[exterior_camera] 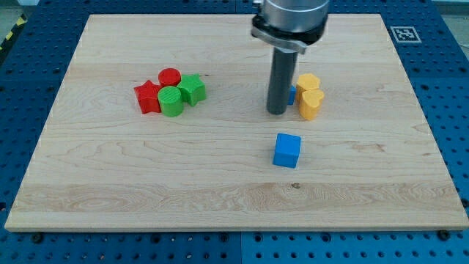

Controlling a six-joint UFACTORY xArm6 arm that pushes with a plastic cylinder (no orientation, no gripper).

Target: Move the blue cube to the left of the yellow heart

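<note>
The blue cube (287, 150) sits on the wooden board, below the middle. The yellow heart (312, 104) lies up and to the right of it, touching a yellow hexagon-like block (308, 82) just above. A second blue block (292, 94) is mostly hidden behind the rod, at the left of the yellow pair. My tip (276, 112) rests on the board just left of the yellow heart and above the blue cube, apart from the cube.
A cluster at the view's left holds a red star (147, 97), a red cylinder (169, 76), a green cylinder (171, 101) and a green star-like block (193, 89). The board (110, 191) lies on a blue perforated table. A marker tag (405, 33) is at the top right.
</note>
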